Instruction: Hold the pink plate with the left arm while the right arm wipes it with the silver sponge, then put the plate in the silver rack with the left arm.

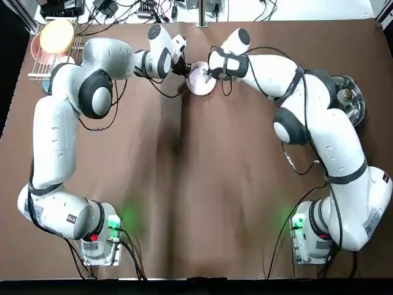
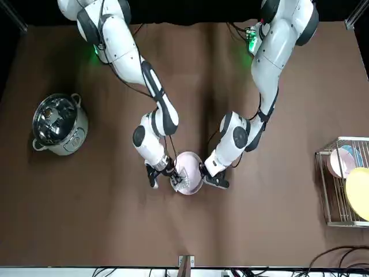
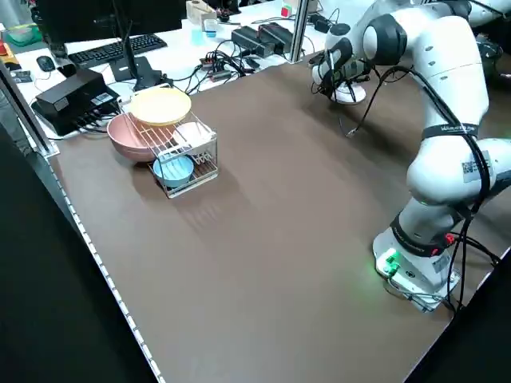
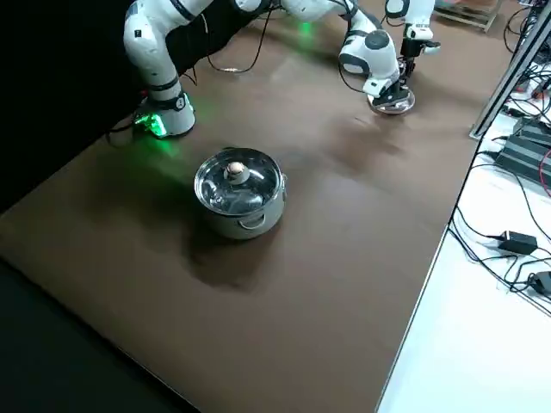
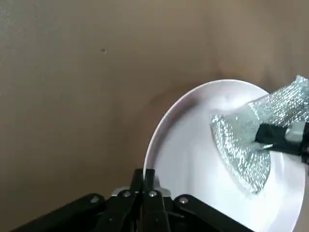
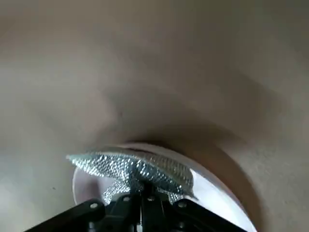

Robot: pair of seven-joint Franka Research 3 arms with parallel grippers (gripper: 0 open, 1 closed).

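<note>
Pale pink, nearly white, the pink plate (image 1: pixel 201 82) lies between the two claws in the top view, the left gripper (image 1: pixel 186 69) at one side and the right gripper (image 1: pixel 214 69) at the other. The silver rack (image 1: pixel 42 69) stands well apart, to the left of the left gripper.

Front view: the silver sponge (image 2: pixel 181 182) is at the right gripper's tips, against the plate. A lidded metal pot (image 2: pixel 60 124) sits well to the right gripper's left in this view.

Left side view: the rack, well apart from the left gripper, bears a cream-yellow plate (image 3: pixel 160 105), a pink bowl (image 3: pixel 132 137), a pale blue dish (image 3: pixel 173 170) and a whitish plate (image 3: pixel 192 134).

Right side view: the pot's transparent lid (image 4: pixel 237 181) has a central knob; the pink plate is at the claws, well apart from it.

Left wrist view: the left gripper is closed on the plate's rim; the sponge touches the plate's inner face.

Right wrist view: the right gripper is closed on the sponge, over the plate.
</note>
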